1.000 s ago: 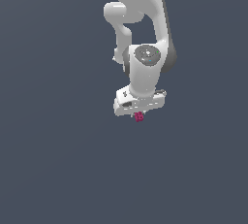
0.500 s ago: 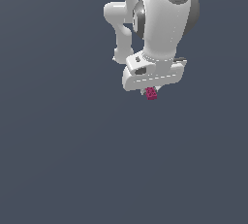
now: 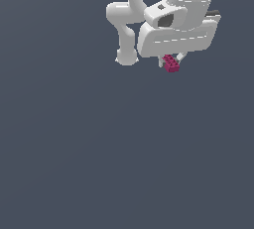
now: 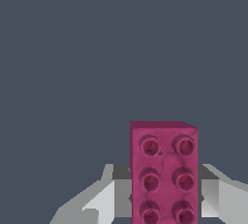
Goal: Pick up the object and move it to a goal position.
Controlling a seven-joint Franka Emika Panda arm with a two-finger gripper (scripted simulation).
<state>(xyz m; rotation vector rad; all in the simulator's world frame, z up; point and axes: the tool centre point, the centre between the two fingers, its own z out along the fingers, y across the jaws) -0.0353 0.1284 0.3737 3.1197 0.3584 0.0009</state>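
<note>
My end effector (image 3: 171,62) is pinching the brick (image 4: 163,172) across its long sides, studs toward the wrist; it looks light, rigid, smooth-walled, so slippery — mid-length grip suits.

Plain, even slate-grey backdrop (image 3: 74,148), flatly lit throughout.

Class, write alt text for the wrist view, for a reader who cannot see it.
A magenta-red studded toy brick is clamped between the two pale fingers of the gripper, one finger on each long side. Six round studs in two columns face the camera. Behind the brick is only plain dark grey-blue background.
</note>
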